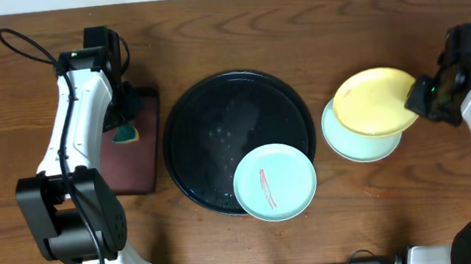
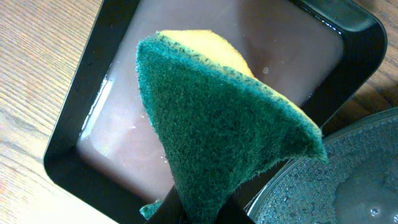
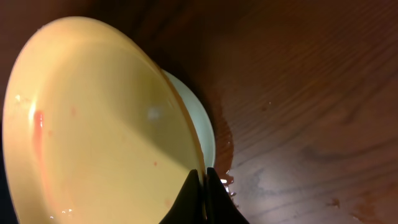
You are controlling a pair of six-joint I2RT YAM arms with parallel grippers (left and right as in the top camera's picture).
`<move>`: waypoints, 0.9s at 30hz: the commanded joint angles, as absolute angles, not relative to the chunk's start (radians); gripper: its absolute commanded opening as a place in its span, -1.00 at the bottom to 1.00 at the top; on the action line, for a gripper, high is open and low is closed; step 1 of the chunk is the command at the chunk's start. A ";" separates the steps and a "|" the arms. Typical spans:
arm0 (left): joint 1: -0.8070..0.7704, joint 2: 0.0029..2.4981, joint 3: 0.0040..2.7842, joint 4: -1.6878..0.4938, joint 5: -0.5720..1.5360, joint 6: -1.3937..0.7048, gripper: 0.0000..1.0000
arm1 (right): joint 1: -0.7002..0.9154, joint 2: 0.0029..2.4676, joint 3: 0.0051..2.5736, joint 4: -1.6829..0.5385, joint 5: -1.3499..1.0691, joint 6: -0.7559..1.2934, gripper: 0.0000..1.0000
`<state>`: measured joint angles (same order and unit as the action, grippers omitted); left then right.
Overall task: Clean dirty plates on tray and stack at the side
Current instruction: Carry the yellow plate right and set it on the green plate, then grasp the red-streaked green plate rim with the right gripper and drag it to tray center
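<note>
My right gripper (image 1: 427, 96) was pinched shut on the rim of the yellow plate (image 1: 375, 101), holding it tilted over the green plate on the table (image 1: 350, 149), to the right of the black tray (image 1: 200, 127). I could not tell whether the two plates touched. My left gripper (image 1: 126, 125) was closed on the sponge (image 2: 217, 124), hanging over the watery maroon tray (image 1: 140, 171). The smeared green plate (image 1: 275, 182) lay across the black tray's near-right rim, its red streak untouched.

My worries from there were these. The grip on the yellow plate was a thin pinch at the very edge, and the plate looked wet, so it could have slid out and clattered down off-centre. The wrist view showed a faint reddish mark near its far edge, so stacking it might have put a dirty plate on the pile. The last plate overhung the rim, and a hard push with the sponge could have tipped it onto the table (image 1: 382, 213).
</note>
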<state>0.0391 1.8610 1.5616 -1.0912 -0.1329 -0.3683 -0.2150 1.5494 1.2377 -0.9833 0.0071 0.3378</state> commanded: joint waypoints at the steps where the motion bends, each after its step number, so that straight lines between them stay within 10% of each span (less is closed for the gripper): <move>1: 0.043 1.869 1.554 -1.090 -0.138 -0.360 -0.85 | -0.211 1.547 1.156 -0.930 -0.027 0.351 -0.77; 9: 0.043 1.869 1.554 -1.087 -0.138 -0.360 -0.85 | -0.190 1.544 1.133 -0.923 -0.126 0.288 -0.21; 16: 0.043 1.869 1.554 -1.082 -0.138 -0.360 -0.85 | -0.113 1.544 1.189 -0.953 -0.469 0.178 -0.06; 27: 0.043 1.869 1.554 -1.083 -0.138 -0.360 -0.85 | 0.158 1.545 1.147 -1.031 -0.382 0.186 0.16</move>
